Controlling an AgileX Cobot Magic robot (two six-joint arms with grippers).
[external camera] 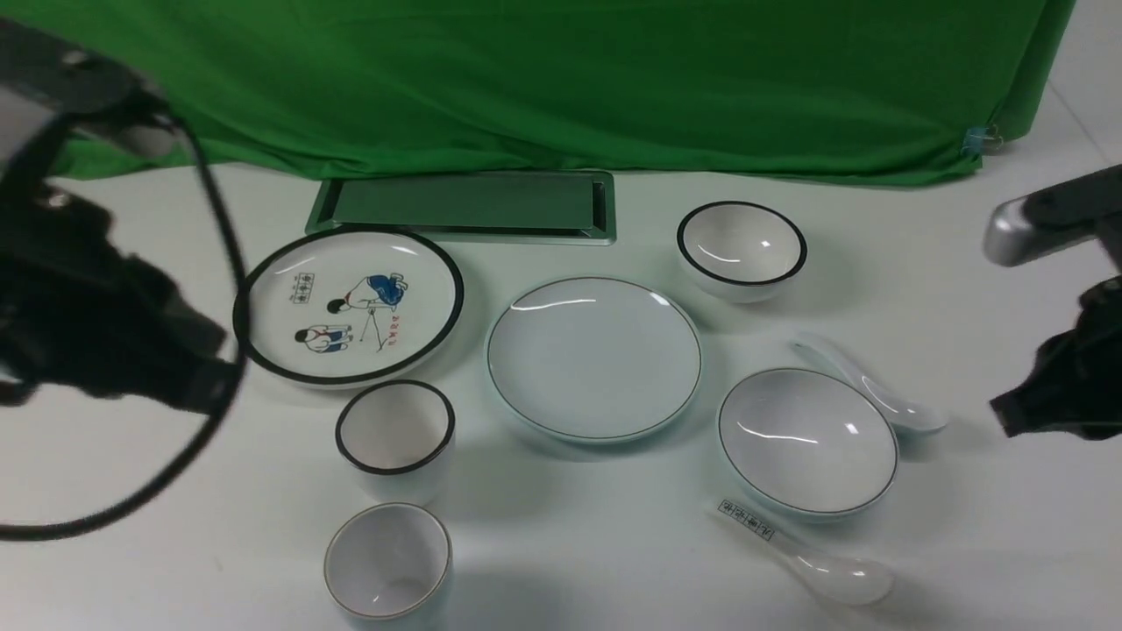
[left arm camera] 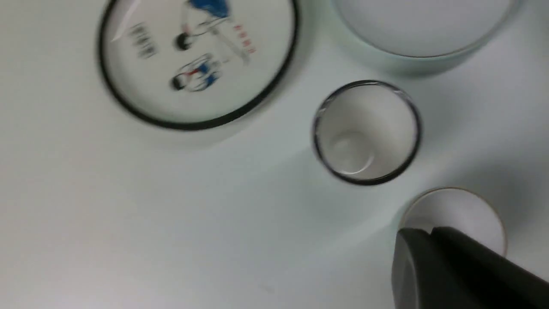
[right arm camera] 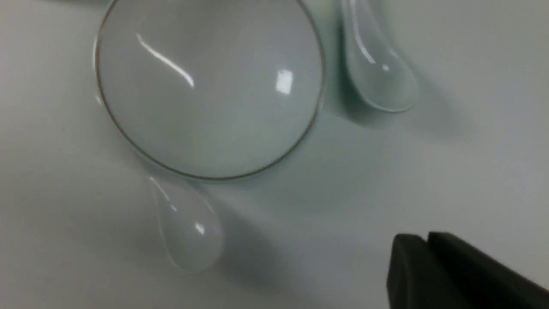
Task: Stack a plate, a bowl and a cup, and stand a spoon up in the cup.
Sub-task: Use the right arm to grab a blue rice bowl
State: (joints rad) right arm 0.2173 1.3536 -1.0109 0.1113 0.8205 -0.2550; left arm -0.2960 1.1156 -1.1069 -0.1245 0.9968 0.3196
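Hovering above the white table (external camera: 614, 543), left hand (left arm camera: 430, 234) and right hand (right arm camera: 427, 239) are both closed.

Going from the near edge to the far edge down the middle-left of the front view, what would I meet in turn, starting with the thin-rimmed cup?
Thin-rimmed cup → black-rimmed cup → cartoon plate → green tray → green cloth

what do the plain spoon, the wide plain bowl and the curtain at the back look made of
Plain spoon: probably glazed ceramic, given its glossy pale surface and crisp highlights.
Wide plain bowl: likely glazed porcelain or ceramic; smooth, with sharp light reflections.
Curtain: matte green fabric, by its soft folds and creases; fibre unclear.
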